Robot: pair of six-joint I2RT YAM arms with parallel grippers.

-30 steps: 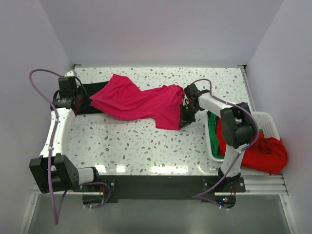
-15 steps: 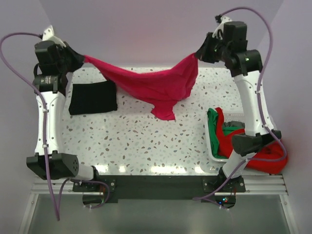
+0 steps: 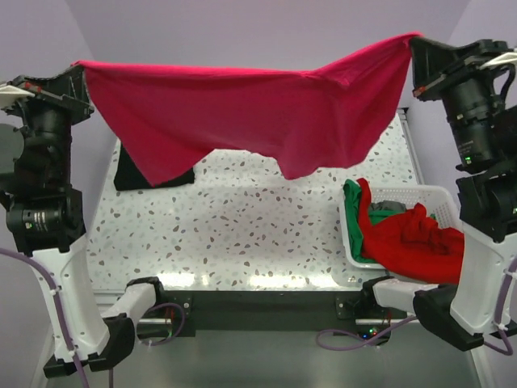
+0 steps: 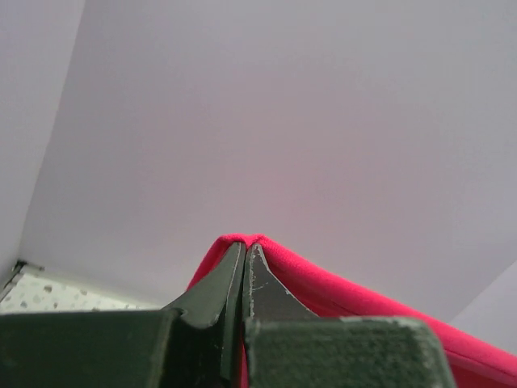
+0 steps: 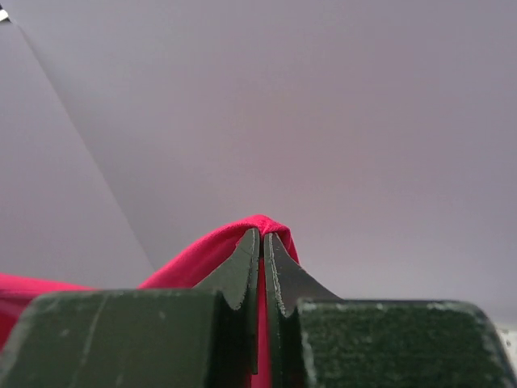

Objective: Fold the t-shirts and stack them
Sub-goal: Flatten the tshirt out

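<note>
Magenta t-shirt (image 3: pixel 242 113) stretched aloft; black t-shirt (image 3: pixel 132 176) folded below; red t-shirt (image 3: pixel 414 242), green t-shirt (image 3: pixel 352 212) bunched

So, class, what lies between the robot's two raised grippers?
The magenta-pink t-shirt, hanging in the air: the left gripper is shut on one end, the right gripper on the other. The top view shows it.

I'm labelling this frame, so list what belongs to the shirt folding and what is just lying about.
Job: magenta t-shirt, held up between the left gripper and right gripper; black t-shirt; red t-shirt; green t-shirt.
Lying about: white basket; speckled table.
</note>
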